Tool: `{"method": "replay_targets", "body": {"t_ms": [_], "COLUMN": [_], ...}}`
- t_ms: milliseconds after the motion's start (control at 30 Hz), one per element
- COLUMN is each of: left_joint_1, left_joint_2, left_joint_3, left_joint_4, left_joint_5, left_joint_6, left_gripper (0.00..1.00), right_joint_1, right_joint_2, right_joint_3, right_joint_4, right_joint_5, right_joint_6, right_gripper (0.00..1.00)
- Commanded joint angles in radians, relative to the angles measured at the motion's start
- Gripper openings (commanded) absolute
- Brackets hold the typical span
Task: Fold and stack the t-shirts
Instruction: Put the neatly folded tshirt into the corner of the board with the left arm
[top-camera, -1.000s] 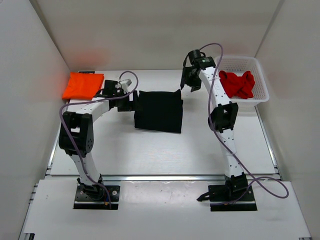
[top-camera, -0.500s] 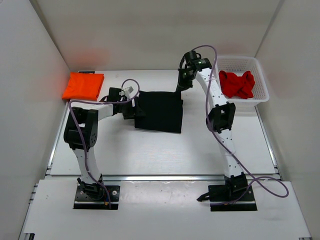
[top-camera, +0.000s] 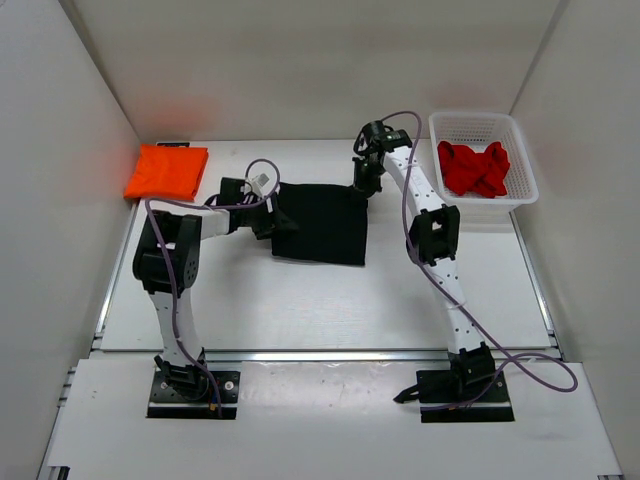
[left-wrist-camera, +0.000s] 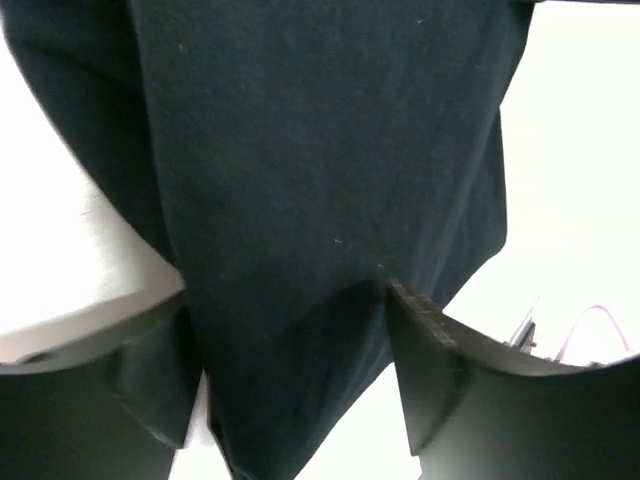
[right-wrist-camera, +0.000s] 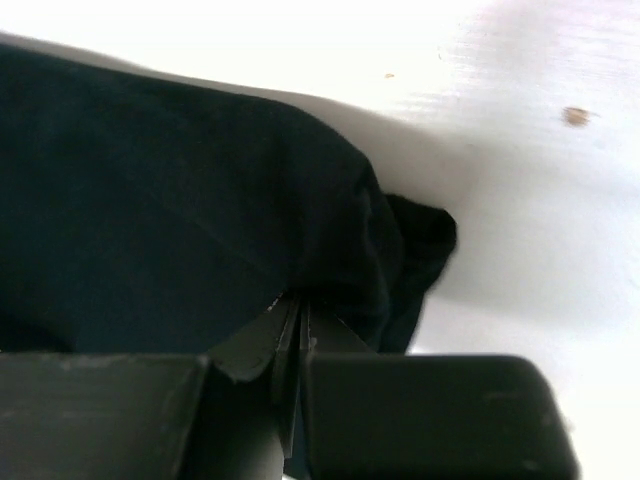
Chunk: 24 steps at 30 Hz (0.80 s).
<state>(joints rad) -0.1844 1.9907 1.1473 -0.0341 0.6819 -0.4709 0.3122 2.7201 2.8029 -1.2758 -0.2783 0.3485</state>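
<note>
A folded black t-shirt (top-camera: 322, 222) lies mid-table. My left gripper (top-camera: 277, 217) is at its left edge, jaws wide apart and open, with the black t-shirt (left-wrist-camera: 320, 180) running between the fingers (left-wrist-camera: 432, 365). My right gripper (top-camera: 366, 184) is down at the shirt's back right corner. In the right wrist view it (right-wrist-camera: 300, 318) is shut on a bunched bit of the black t-shirt (right-wrist-camera: 180, 220). The orange t-shirt (top-camera: 166, 171) lies folded at the back left. The red t-shirt (top-camera: 474, 168) sits crumpled in the basket.
The white mesh basket (top-camera: 475, 125) stands at the back right, close to my right arm. White walls close in the table on the left, right and back. The arm bases sit on the near edge.
My right gripper came down and left onto the black shirt's back right corner and shut on it. My left gripper slid right over the shirt's left edge, its jaws narrowing a little.
</note>
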Motion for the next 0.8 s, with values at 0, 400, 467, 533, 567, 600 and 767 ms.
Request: {"method": "replay_targets", "body": {"t_ms": [0,400,467,533,567,600,767], "left_joint_1": [-0.024,0.006,0.014,0.025,0.031,0.031,0.036], "left_joint_2": [0.052,0.059,0.049,0.04,0.042,0.03,0.005], "left_joint_3": [-0.026,0.055,0.087,0.147,0.163,0.199,0.365], "left_joint_4": [0.022,0.005,-0.038,-0.119,-0.145,-0.194,-0.43], "left_joint_5": [0.039,0.073,0.074,0.073,0.076,0.056,-0.096], "left_joint_6": [-0.049,-0.071,-0.043,-0.008,0.027,0.044,0.305], "left_gripper": [0.73,0.0,0.0,0.0,0.0,0.0,0.0], "right_joint_1": [-0.004,-0.036,-0.039,-0.044,-0.044,-0.038,-0.033], "right_joint_2": [0.044,0.004,-0.025,-0.091,-0.109,-0.141,-0.264], "right_joint_3": [0.018,0.018,0.017,0.02,0.014,0.01,0.015], "right_joint_4": [0.018,0.084,0.108,0.121,0.13,0.13,0.073], "right_joint_5": [-0.05,-0.094,-0.102,-0.092,-0.072,-0.058,0.117], "right_joint_6": [0.021,0.02,0.033,0.038,0.032,0.023,-0.058], "right_gripper": [0.0,0.0,0.0,0.0,0.0,0.0,0.0]}}
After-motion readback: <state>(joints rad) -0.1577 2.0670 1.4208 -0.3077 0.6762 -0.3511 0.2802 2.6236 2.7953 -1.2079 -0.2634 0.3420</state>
